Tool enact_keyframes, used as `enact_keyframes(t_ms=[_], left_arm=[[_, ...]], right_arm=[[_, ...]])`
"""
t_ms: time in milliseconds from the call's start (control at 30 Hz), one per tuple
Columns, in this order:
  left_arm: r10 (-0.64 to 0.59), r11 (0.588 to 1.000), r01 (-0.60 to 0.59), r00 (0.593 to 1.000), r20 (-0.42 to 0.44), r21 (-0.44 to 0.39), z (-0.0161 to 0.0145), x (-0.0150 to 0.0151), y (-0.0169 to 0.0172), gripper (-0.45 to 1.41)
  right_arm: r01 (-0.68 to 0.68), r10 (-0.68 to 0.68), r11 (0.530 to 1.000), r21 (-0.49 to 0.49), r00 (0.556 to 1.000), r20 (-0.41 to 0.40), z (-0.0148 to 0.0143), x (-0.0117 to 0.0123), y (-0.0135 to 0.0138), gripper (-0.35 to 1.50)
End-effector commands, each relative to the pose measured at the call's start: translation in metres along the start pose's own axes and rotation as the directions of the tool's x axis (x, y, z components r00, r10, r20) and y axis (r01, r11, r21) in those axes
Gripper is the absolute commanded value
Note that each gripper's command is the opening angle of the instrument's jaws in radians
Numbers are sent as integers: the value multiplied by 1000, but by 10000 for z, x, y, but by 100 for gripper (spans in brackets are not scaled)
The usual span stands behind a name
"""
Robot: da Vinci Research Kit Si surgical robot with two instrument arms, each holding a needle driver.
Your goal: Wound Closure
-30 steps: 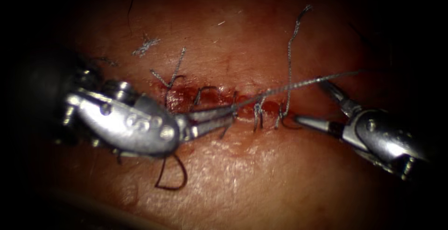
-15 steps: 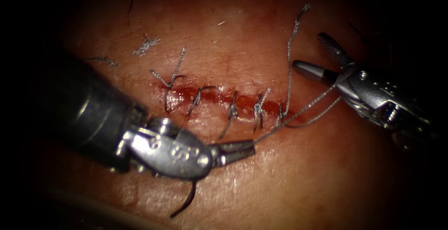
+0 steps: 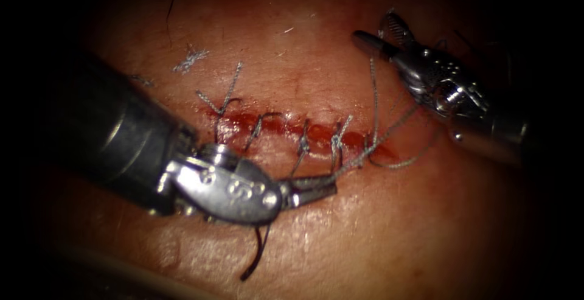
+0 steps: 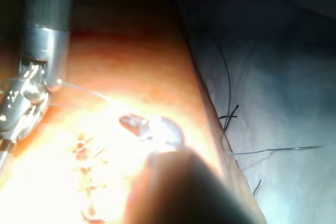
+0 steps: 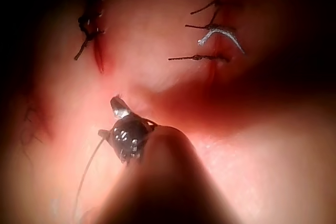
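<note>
The cut (image 3: 277, 123) runs across the tissue (image 3: 377, 227), with several knotted stitches (image 3: 336, 142) over it. Below the cut, my left tool (image 3: 327, 189) is shut on the grey thread (image 3: 350, 167). That thread leads up to the stitch at the right end (image 3: 367, 151). From there a strand (image 3: 375, 93) rises toward my right tool (image 3: 372, 26), whose jaws stand open at the thread's frayed tail, and a slack loop (image 3: 401, 165) lies under its wrist. A dark curved strand (image 3: 257, 257) hangs beneath the left tool; I cannot tell whether it is the needle. The left tool's bright jaws (image 4: 137, 125) show beside the right tool (image 4: 26, 100).
Cut thread ends (image 3: 190, 59) lie on the tissue above the cut. Red fluid (image 3: 316, 132) fills the cut. A cloth (image 4: 283, 87) beside the tissue carries dark threads (image 4: 227, 93) and a thin pale strand (image 4: 278, 150). The right tool's jaw (image 5: 119, 107) hovers over stitched tissue.
My left tool drew back from the cut to below it, still shut on the thread. The right tool rose and swung left with open jaws, and thread now loops by its wrist.
</note>
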Motion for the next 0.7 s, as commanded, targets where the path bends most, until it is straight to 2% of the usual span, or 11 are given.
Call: enact_keyframes(t_ms=[33,167,367,400,500,533,600,667,700], left_arm=[[-1,1000,1,1000,2,-2,5,-5,5,-45],[0,1000,0,1000,4,-4,4,-5,6,-45],[1,1000,-1,1000,3,-6,2,-4,7,-45],[1,1000,-1,1000,3,-7,2,-5,7,-45],[1,1000,-1,1000,1,-10,-1,-5,6,-45],[2,1000,-2,1000,0,-12,-3,-5,5,-45],[1,1000,-1,1000,0,-13,-4,-5,4,-45],[1,1000,-1,1000,-3,-16,-4,-5,3,-45],[1,1000,-1,1000,-3,-16,-4,-5,3,-45]], right_arm=[[-10,10,1000,-1,1000,12,11,-11,-1,128],[-34,33,999,12,997,63,19,-34,2,128],[-42,36,996,75,996,82,20,-32,-18,114],[-39,31,995,91,995,90,20,-34,-23,108],[-37,23,992,121,993,111,17,-38,-28,76],[-40,23,988,146,993,116,16,-38,-29,42],[-43,23,986,163,992,120,16,-39,-30,-1],[-52,30,983,176,991,127,16,-39,-30,-20],[-51,29,983,176,991,127,16,-39,-30,-20]])
